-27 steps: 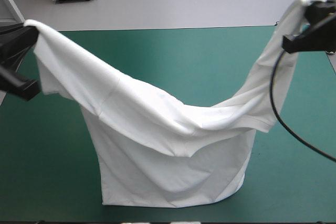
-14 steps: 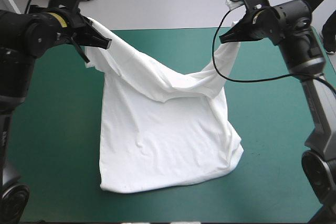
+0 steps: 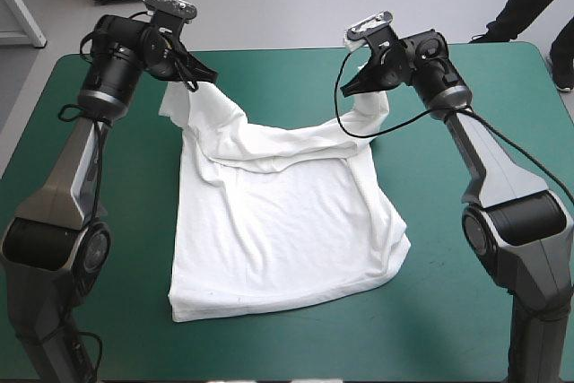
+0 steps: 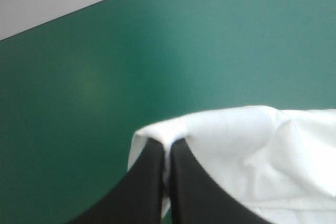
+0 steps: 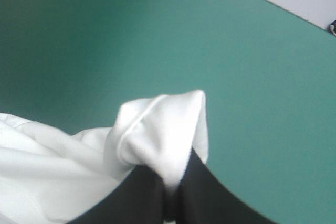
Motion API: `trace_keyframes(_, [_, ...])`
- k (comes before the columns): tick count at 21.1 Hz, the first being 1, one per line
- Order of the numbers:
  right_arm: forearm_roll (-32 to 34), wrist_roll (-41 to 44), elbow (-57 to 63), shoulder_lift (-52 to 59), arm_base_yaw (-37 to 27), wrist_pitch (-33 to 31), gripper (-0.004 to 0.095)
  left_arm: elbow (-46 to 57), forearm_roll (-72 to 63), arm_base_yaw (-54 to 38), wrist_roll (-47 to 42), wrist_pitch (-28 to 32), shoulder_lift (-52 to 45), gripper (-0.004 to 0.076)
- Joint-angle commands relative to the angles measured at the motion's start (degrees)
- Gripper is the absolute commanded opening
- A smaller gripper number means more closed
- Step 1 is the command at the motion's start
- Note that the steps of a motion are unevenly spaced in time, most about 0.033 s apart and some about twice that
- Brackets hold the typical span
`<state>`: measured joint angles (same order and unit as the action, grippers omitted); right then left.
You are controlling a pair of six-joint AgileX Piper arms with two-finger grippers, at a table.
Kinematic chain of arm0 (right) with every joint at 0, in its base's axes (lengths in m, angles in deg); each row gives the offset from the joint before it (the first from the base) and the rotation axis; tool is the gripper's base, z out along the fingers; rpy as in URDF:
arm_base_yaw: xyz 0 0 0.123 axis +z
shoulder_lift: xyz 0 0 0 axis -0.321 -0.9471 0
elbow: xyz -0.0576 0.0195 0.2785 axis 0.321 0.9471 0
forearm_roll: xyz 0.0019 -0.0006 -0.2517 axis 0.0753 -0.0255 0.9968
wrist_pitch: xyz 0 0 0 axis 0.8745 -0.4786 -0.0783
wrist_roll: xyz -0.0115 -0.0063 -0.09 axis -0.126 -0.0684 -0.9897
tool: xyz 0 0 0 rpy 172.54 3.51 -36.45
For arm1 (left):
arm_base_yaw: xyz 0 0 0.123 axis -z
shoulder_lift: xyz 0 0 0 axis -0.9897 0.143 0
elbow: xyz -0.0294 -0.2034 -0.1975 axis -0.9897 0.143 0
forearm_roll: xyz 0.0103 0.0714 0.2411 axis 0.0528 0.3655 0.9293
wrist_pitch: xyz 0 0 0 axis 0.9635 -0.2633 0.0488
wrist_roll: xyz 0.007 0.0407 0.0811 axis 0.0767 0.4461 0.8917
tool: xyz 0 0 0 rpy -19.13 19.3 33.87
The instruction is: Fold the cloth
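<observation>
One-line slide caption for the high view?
Left gripper and right gripper hold the T-shirt by its far edge above the teal-green table; its near half lies flat.

Inspection finding: no text, label, brand, number or sign is legible in any view. The T-shirt (image 3: 269, 221) and the teal-green cover (image 3: 430, 329) bear no readable marking.

Both arms reach forward and up, and the left gripper (image 3: 191, 77) and the right gripper (image 3: 352, 89) point toward each other, each with its black fingers (image 4: 147, 182) squeezed on the T-shirt (image 3: 269, 221).
</observation>
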<state>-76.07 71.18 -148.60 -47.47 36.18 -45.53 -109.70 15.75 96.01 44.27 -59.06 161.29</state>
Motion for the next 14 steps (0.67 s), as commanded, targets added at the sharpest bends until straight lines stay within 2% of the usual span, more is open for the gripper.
trace_keyframes(1, [-3.2, -4.1, -1.7, 0.2, -1.1, 4.0, -0.0017, -1.2, -1.9, -0.8, -0.6, 5.4, 0.4, -0.0022])
trace_keyframes(3, [-4.8, -5.2, -1.7, -1.3, -1.8, 4.0, -0.0017, -1.2, -2.4, -1.3, -0.5, 6.0, 2.0, -0.0022])
trace_keyframes(7, [-13.0, -8.7, -1.7, -3.3, -4.2, 2.0, -0.0014, -1.2, -10.1, -4.1, 2.4, 3.8, 4.5, 0.0001])
trace_keyframes(9, [-15.9, -10.6, -1.7, -4.1, -5.4, -0.2, 0.0033, -1.2, -14.0, -5.8, 4.3, 2.7, 5.1, 0.0077])
trace_keyframes(10, [-17.8, -11.5, -1.7, -4.3, -6.0, -1.6, 0.0110, -1.0, -16.1, -6.7, 5.3, 2.7, 5.1, 0.0166])
trace_keyframes(11, [-18.8, -12.2, -1.7, -4.4, -6.3, -2.1, 0.0156, -1.0, -16.8, -7.0, 5.9, 2.7, 5.1, 0.0208])
trace_keyframes(14, [-21.3, -14.3, -1.7, -4.5, -6.8, -2.7, 0.0380, -1.0, -18.3, -7.6, 6.9, 2.2, 5.0, 0.0360])
